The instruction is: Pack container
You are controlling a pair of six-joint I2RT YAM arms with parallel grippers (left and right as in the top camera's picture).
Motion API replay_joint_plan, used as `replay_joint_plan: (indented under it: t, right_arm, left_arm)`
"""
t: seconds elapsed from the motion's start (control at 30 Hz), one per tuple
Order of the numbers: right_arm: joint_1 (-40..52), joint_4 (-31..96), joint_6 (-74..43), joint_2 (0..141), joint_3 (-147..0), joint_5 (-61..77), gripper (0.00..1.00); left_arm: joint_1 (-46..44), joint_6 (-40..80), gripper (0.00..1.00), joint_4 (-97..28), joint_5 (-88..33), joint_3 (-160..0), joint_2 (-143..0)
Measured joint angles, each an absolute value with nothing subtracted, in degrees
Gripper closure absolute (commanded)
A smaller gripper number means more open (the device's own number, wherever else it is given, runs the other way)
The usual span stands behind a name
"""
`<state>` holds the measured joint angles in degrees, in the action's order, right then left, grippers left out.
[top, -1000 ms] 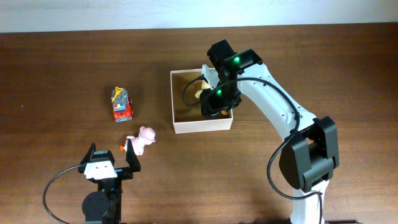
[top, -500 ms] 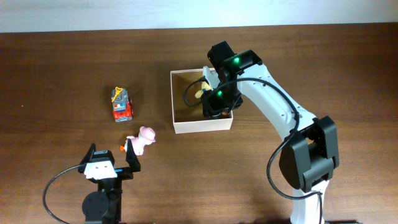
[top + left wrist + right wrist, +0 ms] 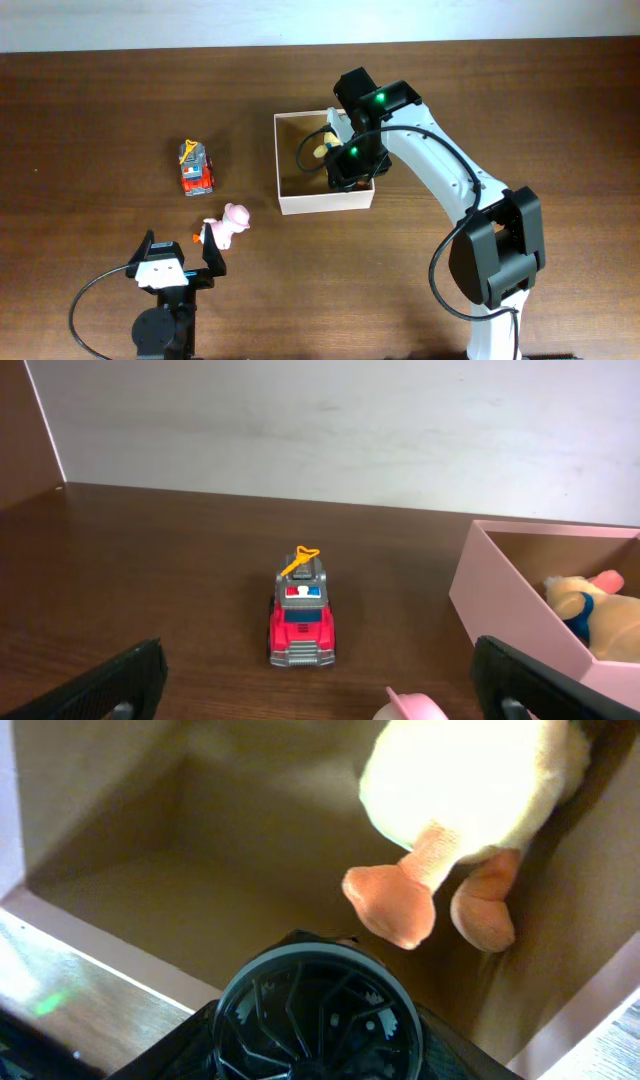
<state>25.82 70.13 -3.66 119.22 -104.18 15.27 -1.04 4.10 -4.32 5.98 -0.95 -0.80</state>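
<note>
Little has moved over the last second: your right gripper [image 3: 352, 168] has slid a touch to the right inside the container [image 3: 326, 204], and a bit more of the yellow plush toy [image 3: 320, 150] shows beside it than before. Everything else lies as it did.

You find the container right of the table's [image 3: 100, 100] middle, toward the far side, standing flat with its open top up. It has pale walls and a tan inside. Your right arm reaches over its right wall from the near right, and the gripper hangs low in the box's right half. The right wrist view looks down into the box: the plush is pale yellow with two orange feet, and it lies against a wall close to the camera. The fingers themselves do not show in that view and are hidden under the arm from overhead, so, though this pincer stands part open, you cannot tell whether it has the plush.

Your left gripper [image 3: 180, 252] sits at the near left, well above the table, its fingers spread wide with nothing between them. Just beyond its right finger lies a small pink toy [image 3: 228, 224]. Farther off, left of the container and well apart from it, a red fire truck [image 3: 196, 168] stands on its wheels, its front facing the left wrist camera.
</note>
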Motion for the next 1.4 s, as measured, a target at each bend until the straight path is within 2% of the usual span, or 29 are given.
replay_joint_plan:
  t: [0.27,0.3,0.33,0.4,1.03,1.4]
  right_arm:
    - [25.82,69.97,-3.68,119.22,-103.09,14.39,0.43]
    - [25.82,70.0,-3.68,119.22,-103.09,14.39,0.41]
    - [25.82,70.0,-3.75,119.22,-103.09,14.37,0.32]
    - [25.82,70.0,-3.97,119.22,-103.07,14.2,0.28]
    - [25.52,68.31,-3.88,119.22,-103.35,14.48,0.25]
    - [22.24,62.06,-3.86,119.31,-111.11,15.77,0.23]
  left_arm:
    - [-1.04,4.1,0.01,-4.32,5.98,-0.95,-0.8]
    - [-1.04,4.1,0.01,-4.32,5.98,-0.95,-0.8]
    - [-1.04,4.1,0.01,-4.32,5.98,-0.95,-0.8]
    - [-1.04,4.1,0.01,-4.32,5.98,-0.95,-0.8]
    - [-1.04,4.1,0.01,-4.32,6.0,-0.95,-0.8]
    - [-1.04,4.1,0.01,-4.32,5.98,-0.95,-0.8]
